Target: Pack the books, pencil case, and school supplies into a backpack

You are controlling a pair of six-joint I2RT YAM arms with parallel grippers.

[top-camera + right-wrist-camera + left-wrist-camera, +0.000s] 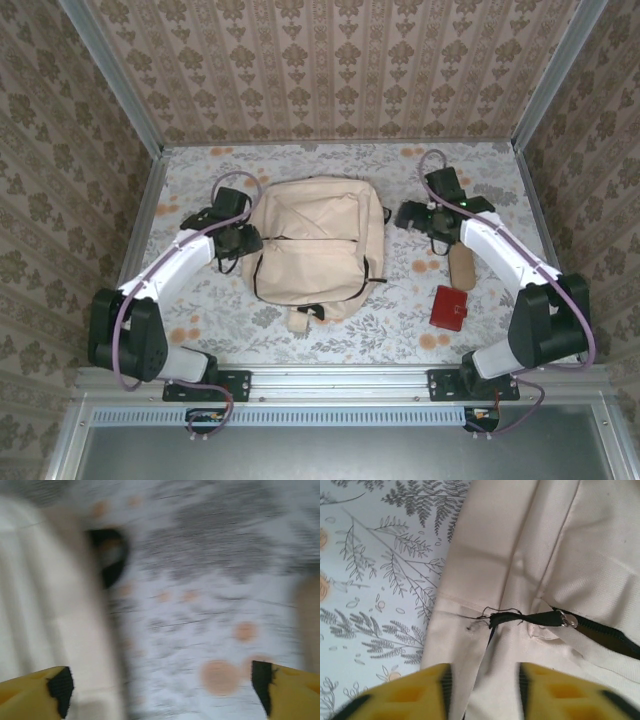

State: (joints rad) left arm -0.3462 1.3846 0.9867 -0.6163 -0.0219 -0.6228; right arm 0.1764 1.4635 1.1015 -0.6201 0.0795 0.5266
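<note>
We flank the backpack (pixel 318 240), left and right.
Our left gripper (pixel 482 680) sits partly parted over its left seam; our right gripper (pixel 161 687) spreads wide above the table (pixel 210 580), holding nothing.

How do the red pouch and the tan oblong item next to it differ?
The red pouch is squarish and bright red; the tan oblong item is narrower, longer and pale. The pouch lies nearer the arm bases, the tan item just beyond it. Both rest on the table right of the backpack.
</note>
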